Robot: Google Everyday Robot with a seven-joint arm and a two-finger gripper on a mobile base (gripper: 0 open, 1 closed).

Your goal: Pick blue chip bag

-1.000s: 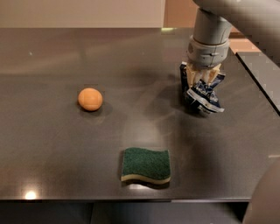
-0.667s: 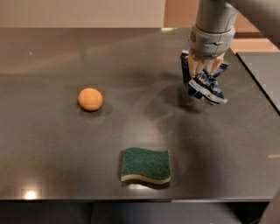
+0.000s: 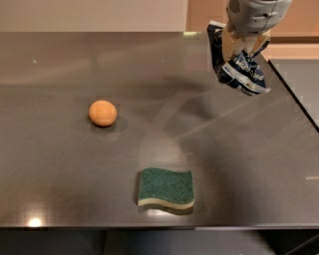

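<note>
Camera view is showing a green sponge [image 3: 166, 187] lying flat in the lower middle of the frame, close to the front edge of the dark, glossy bench [image 3: 60, 169]. A pale layer is showing along the sponge's near side. Further back and to the left, an orange ball [image 3: 102, 113] is sitting alone on the bench, well apart from the sponge. A second dark surface [image 3: 301, 82] is running along the right edge of the frame, separated from the bench by a thin seam. At the upper right, the claw [image 3: 242, 49] is reaching down from the grey arm [image 3: 255, 12] that is entering at the top of the frame. Its fingers are clamped onto the blue chip bag [image 3: 245, 74], pinching the bag at its upper part. The bag is hanging crumpled and tilted beneath the claw, with its white crimped edge pointing toward the lower right. It is appearing to be off the bench surface, far from both the ball and the sponge.
</note>
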